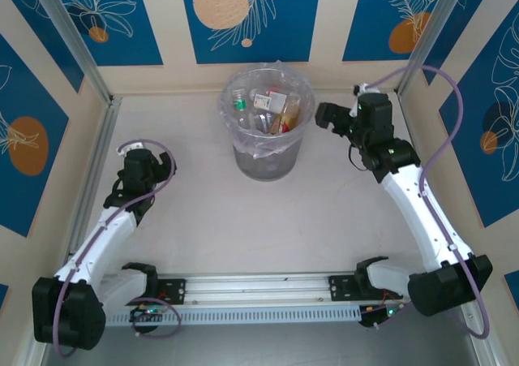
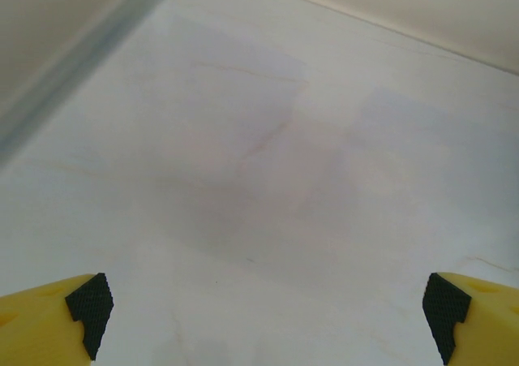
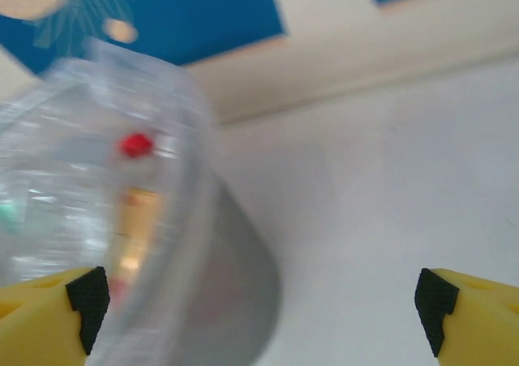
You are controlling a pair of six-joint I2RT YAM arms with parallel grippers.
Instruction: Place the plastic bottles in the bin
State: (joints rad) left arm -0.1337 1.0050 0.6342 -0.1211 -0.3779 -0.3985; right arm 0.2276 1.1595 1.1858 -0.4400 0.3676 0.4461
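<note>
Wide open and empty, the left hand hangs over the surface near its left edge; the right hand, likewise, hovers just right of the bin by the far edge. Plastic bottles lie jumbled inside, blurred in the right wrist view.

One round grey bin stands at the far middle of one table. Inside its single clear bag lie the plastic bottles. At least four can be made out, the exact count lost in the jumble. Two arms flank it, the left arm and the right arm. Each carries one gripper, the left gripper and the right gripper, two fingers apiece.
</note>
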